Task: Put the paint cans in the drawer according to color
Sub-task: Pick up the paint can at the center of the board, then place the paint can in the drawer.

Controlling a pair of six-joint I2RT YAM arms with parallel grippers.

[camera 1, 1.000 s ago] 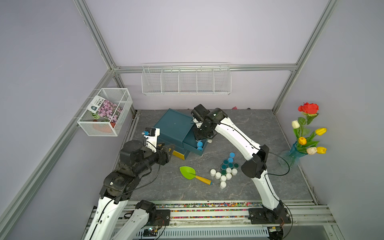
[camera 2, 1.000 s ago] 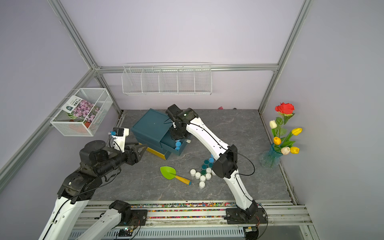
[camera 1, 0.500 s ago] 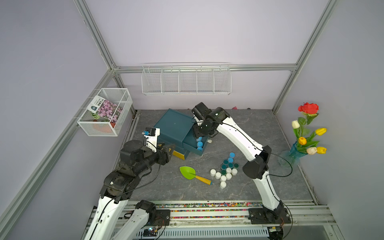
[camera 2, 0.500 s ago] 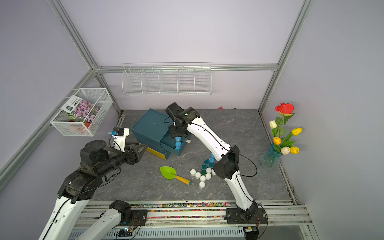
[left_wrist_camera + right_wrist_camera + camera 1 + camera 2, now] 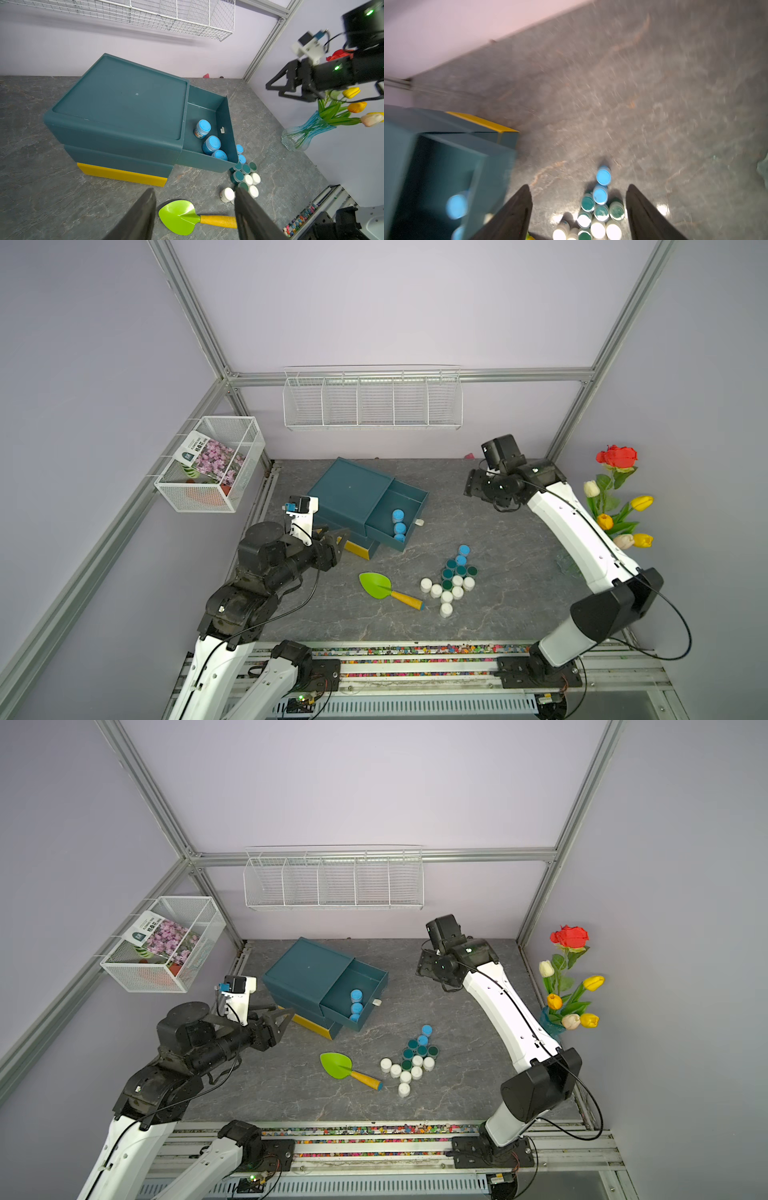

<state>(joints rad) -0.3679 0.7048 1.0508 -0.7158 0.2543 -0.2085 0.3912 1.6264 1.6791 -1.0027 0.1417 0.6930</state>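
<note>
left arm (image 5: pixel 291 564): high, jaws apart | right arm (image 5: pixel 573 531): high, jaws apart

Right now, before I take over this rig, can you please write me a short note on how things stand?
Left gripper: open, empty, beside the drawer cabinet.
Right gripper: open, empty, in the air, away from the cans.
Done: three light blue cans stand in the open top drawer.
Left: two light blue cans on the table go into the same drawer. Then the dark green cans and white cans clustered beside them, probably each colour in its own drawer.
</note>
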